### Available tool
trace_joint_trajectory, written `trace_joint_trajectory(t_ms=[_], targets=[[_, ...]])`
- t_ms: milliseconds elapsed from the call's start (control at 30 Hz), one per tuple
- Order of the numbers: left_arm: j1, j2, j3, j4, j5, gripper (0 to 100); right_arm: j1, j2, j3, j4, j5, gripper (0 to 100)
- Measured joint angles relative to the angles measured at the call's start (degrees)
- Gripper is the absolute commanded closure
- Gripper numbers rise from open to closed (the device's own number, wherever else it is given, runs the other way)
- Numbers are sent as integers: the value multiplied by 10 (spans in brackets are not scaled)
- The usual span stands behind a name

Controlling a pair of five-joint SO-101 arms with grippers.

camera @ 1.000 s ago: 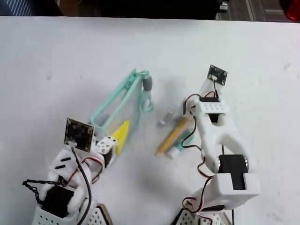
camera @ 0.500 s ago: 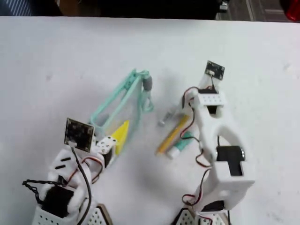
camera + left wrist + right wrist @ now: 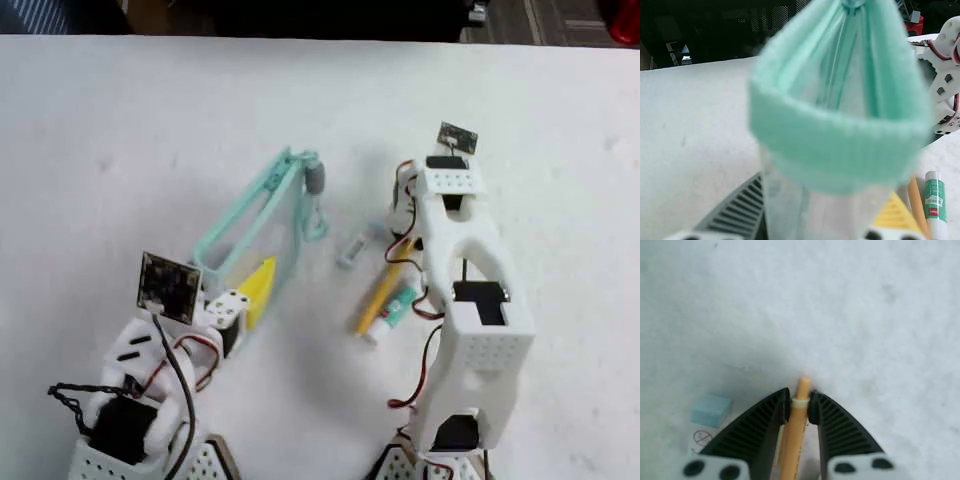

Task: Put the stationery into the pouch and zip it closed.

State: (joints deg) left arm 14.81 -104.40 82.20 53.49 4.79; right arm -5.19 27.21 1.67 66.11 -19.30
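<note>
On the counter [image 3: 120, 130], the pouch [image 3: 262, 222] sat unzipped, one end clamped in the left gripper's [image 3: 248, 292] fingers. The right gripper's [image 3: 800, 405] fingers were clenched on the pencil [image 3: 794, 440]. The eraser [image 3: 352, 248] and glue stick [image 3: 392, 310] lay beside it. We judged nothing loaded yet; filling and zipping were left to do.

Bright, even overhead light across white counter [image 3: 200, 120]; room beyond far edge dark. Soft grey shadows beside white plastic right arm [image 3: 470, 290] and around black ribbed jaws, right wrist view.
</note>
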Motion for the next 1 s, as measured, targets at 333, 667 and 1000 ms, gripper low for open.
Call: trace_joint_trajectory(t_ms=[333,667,1000], targets=[[0,0,0,0,0,786,0,0,-1,0,4,981],[0,0,0,0,0,786,0,1,-1,0,4,981],[0,-2,0,4,16,786,0,-15,16,-4,4,981]])
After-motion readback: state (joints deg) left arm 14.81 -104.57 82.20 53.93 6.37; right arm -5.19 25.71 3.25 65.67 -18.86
